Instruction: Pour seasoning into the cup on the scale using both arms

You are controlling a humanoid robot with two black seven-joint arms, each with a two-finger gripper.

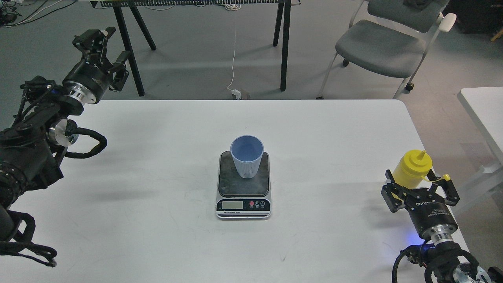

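Item: pouring set-up, early stage. Scale (pixel 243 188), flat, dark platform and silver base, sits at the middle of the white bench (pixel 157 220), display facing the near edge. Cup (pixel 246 156), light blue and ribbed, stands upright on the far part of the platform; its inside shows only plain blue, so by appearance nothing has been poured. Seasoning bottle (pixel 412 168), yellow with pointed nozzle, stands upright at the right edge of the bench, well apart from the cup, its small tip cap hanging to the right on its tether. Right gripper (pixel 418 188) has its fingers spread either side of the bottle's upper body; whether they press on it cannot be told. Left gripper (pixel 103 50) hangs raised beyond the far left edge of the bench, fingers parted, holding nothing. Done: cup placed on scale. Remaining, by judgement: firm grasp of bottle, carry to cup, tilt, pour.
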